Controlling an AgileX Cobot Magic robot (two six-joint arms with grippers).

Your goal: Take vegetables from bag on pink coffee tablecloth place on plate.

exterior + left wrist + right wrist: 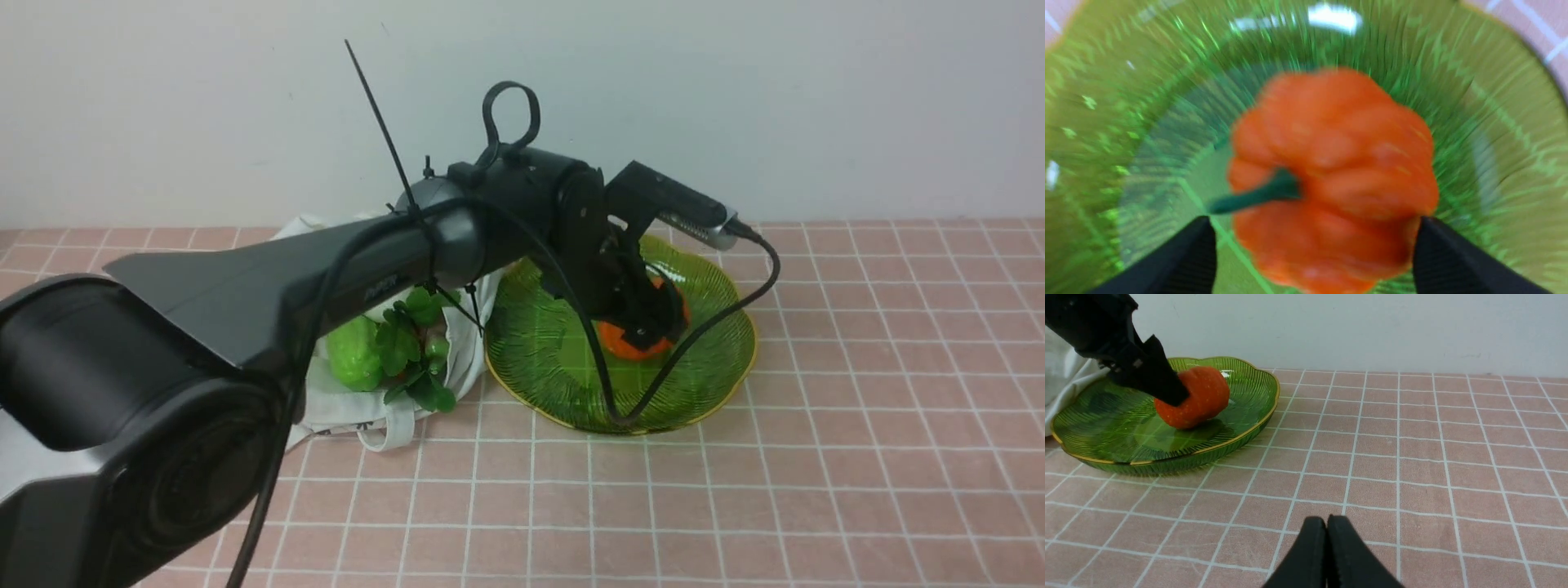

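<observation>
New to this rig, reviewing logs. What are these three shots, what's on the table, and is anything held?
It is a robot with two arms, each ending in jaws. One camera looks forward from between the arms; the other two sit on the wrists.

On the pink tablecloth lie a cloth bag of toy vegetables and a green plate.

The left gripper is over the plate, its jaws either side of an orange pumpkin that seems to rest on the plate. The blur hides whether they touch it, so it is either being let go or barely held.

The right gripper is over bare cloth, jaws shut, holding nothing.
</observation>
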